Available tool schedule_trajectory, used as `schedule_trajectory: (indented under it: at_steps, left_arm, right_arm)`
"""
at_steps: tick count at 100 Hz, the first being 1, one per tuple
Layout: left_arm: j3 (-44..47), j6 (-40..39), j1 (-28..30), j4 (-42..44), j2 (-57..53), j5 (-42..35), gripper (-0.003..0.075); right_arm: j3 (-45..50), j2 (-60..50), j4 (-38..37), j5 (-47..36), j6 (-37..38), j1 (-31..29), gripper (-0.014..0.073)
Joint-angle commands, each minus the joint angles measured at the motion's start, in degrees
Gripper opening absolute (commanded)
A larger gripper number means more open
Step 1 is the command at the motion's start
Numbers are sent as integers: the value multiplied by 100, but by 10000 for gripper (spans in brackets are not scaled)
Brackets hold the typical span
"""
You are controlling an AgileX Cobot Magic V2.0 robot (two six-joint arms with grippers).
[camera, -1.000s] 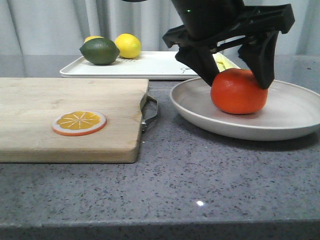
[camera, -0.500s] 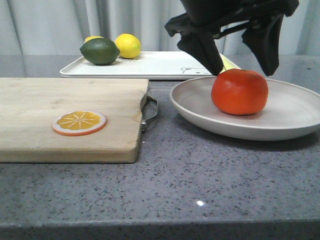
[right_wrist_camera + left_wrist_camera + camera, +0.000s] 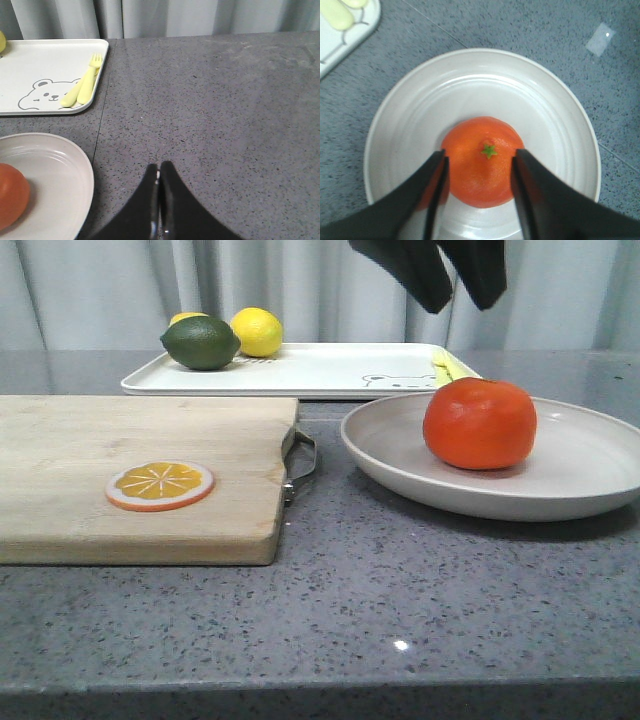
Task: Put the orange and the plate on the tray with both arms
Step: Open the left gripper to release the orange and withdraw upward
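Observation:
The orange (image 3: 479, 424) sits in the off-white plate (image 3: 560, 490) at the right of the front view. My left gripper (image 3: 458, 285) is open and empty, well above the orange, its fingertips at the top of the front view. In the left wrist view the orange (image 3: 482, 160) lies in the plate (image 3: 560, 115), seen between my open left gripper's (image 3: 479, 162) fingers from above. The white tray (image 3: 330, 370) with the bear drawing lies behind the plate. My right gripper (image 3: 159, 167) is shut and empty over bare counter beside the plate (image 3: 65, 170).
A wooden cutting board (image 3: 120, 455) with an orange slice disc (image 3: 160, 485) lies at left. A green lime (image 3: 201, 343) and two yellow lemons (image 3: 256, 331) sit at the tray's far left end. A yellow fork and spoon (image 3: 82, 87) lie on the tray's right end.
My left gripper has let go of the orange and risen straight up, out of the plate. The orange stays in the plate.

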Motion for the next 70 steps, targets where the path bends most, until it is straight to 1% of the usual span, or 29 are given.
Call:
schedule_trajectory:
  at_steps: [1, 12, 22, 38, 70]
  left_arm:
    - [-161, -56, 121, -46, -477, -237, 157]
    - [141, -56, 295, -46, -741, -315, 92]
    - [619, -56, 442, -46, -1073, -467, 48]
    - [1556, -194, 711, -57, -1775, -1014, -12]
    - [3368, -353, 1151, -57, -3182, -1677, -18]
  right_arm:
    - [-214, 45, 7, -396, -40, -25, -59]
    - [-214, 45, 7, -396, -40, -25, -59]
    - [-214, 45, 7, -396, -40, -25, -59]
    - [-214, 45, 7, -396, -40, -25, -59]
    - [-214, 45, 7, -390, -40, -25, -59]
